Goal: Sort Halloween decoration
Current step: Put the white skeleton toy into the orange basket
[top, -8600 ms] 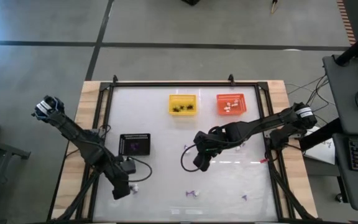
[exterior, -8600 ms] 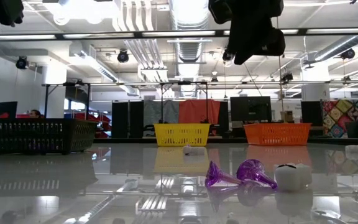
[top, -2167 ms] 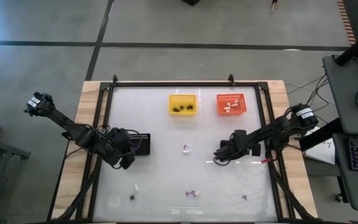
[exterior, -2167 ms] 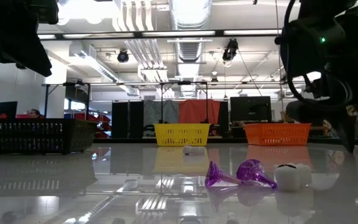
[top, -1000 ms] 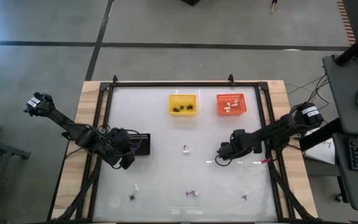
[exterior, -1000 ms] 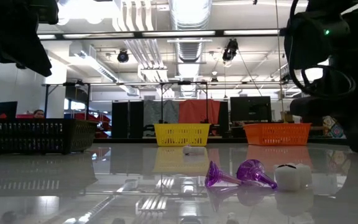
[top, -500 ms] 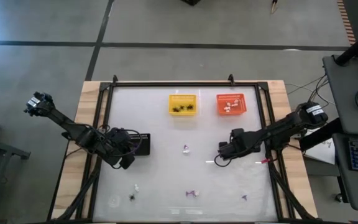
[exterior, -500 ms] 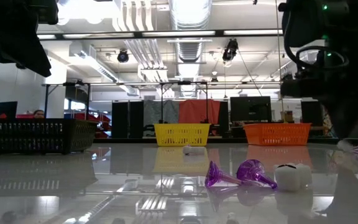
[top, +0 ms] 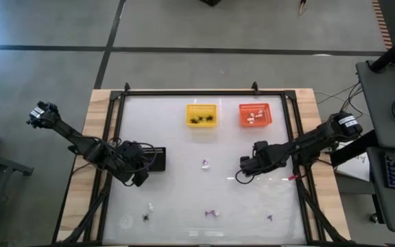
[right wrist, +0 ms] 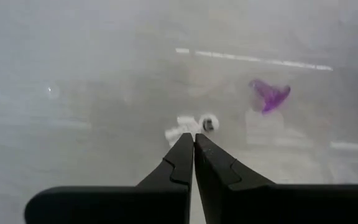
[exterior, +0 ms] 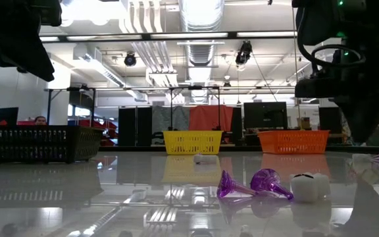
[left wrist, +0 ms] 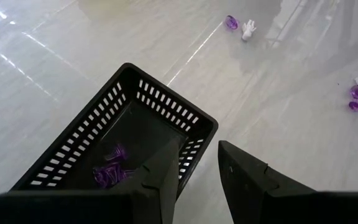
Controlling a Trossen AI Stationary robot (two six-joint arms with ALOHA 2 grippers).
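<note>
You see the Halloween decoration spread as tiny trinkets across the glossy table [top: 184, 199]. Taking the black tray [top: 149, 159] as landmark: purple trinkets [left wrist: 109, 172] lie inside it; a white and purple pair [top: 205, 164] sits on the open table between the tray and the right gripper [top: 242, 175]; a small white piece [top: 149, 206] and a black spider [top: 145, 218] lie toward the near edge from the tray; a purple pair [top: 213, 213] and a lone purple piece [top: 269, 218] lie farther along that near edge. Black trinkets [top: 201, 120] fill the yellow basket [top: 201, 107], and white trinkets [top: 254, 116] the orange basket [top: 254, 106], both at the far edge and well apart from the tray.

The right gripper stands low over the table, across from the tray. Its jaws are pressed together with no gap; beyond their tips, in the right wrist view, a white trinket [right wrist: 190, 126] lies on the table, not held. A purple trinket [right wrist: 268, 96] lies near it.

The left gripper [left wrist: 194, 171] hangs over the tray's corner nearest the near edge. Its jaws stand narrowly apart, with nothing between them.
</note>
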